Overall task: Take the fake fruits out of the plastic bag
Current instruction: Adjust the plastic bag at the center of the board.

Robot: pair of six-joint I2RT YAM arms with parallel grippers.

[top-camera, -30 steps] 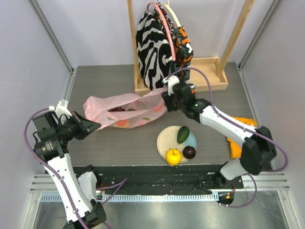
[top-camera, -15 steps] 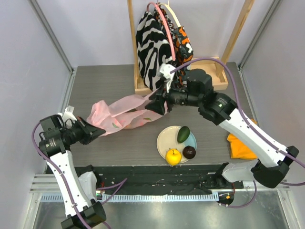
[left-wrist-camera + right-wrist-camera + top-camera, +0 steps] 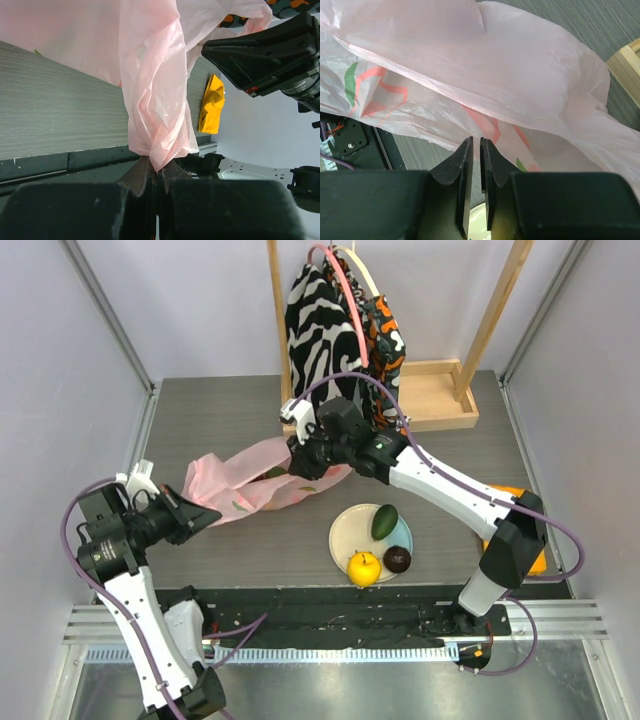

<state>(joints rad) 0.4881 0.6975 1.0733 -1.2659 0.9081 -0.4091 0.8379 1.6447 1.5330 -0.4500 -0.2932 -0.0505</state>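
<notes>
Right claw (image 3: pixel 475 144), fingers together, has slid further over the plastic bag (image 3: pixel 255 480); left claw (image 3: pixel 157 169) pinches its other end, anchoring it.

We see the pink bag (image 3: pixel 255 483) lying crumpled on the counter (image 3: pixel 200 420), its left end gathered to a narrow twist. Outside it, on a plate (image 3: pixel 345 535), sit the avocado (image 3: pixel 384 521), the yellow-orange fruit (image 3: pixel 364 567) and the maroon one (image 3: pixel 397 559)

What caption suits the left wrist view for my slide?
Left gripper shut on a bunched end of the pink plastic bag.
</notes>
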